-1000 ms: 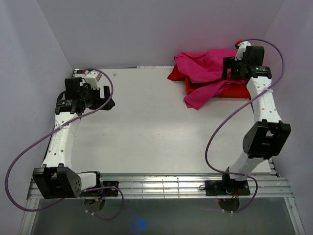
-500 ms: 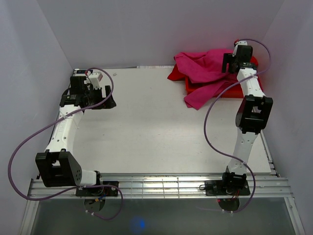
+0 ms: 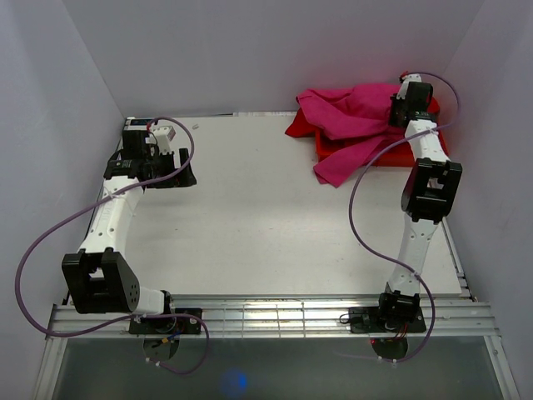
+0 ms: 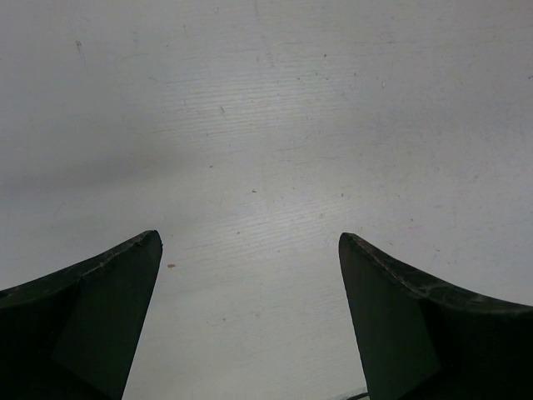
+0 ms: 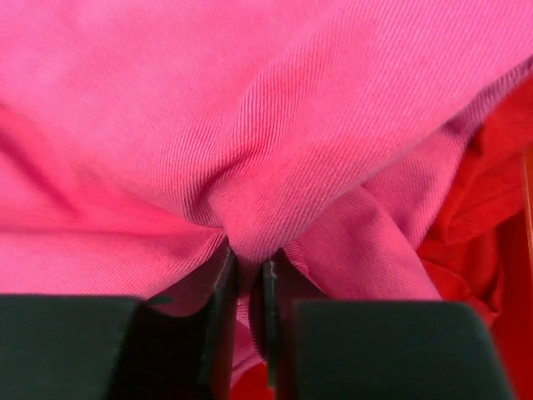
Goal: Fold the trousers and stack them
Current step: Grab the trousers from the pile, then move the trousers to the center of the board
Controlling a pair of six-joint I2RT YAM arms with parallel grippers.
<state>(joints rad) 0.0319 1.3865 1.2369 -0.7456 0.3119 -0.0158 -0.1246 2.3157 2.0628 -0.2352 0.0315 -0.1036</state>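
The magenta-pink trousers [image 3: 350, 117] lie bunched in a heap at the back right, draped over a red tray [image 3: 391, 156], one part hanging onto the table [image 3: 333, 171]. My right gripper [image 3: 398, 107] is down on the heap's right side. In the right wrist view the right gripper [image 5: 246, 265] is shut on a pinched fold of the trousers [image 5: 275, 133]. My left gripper [image 3: 179, 177] hovers over bare table at the back left. The left gripper [image 4: 250, 242] stands open in its wrist view, with nothing between its fingers [image 4: 100, 308].
A brighter red garment [image 5: 475, 225] lies under the trousers at the right of the right wrist view. Walls close in the table at the back, left and right. The white table top [image 3: 266, 217] spreads between the arms.
My right gripper has reached further back onto the heap and closed on a fold of the trousers. The left arm has shifted slightly.
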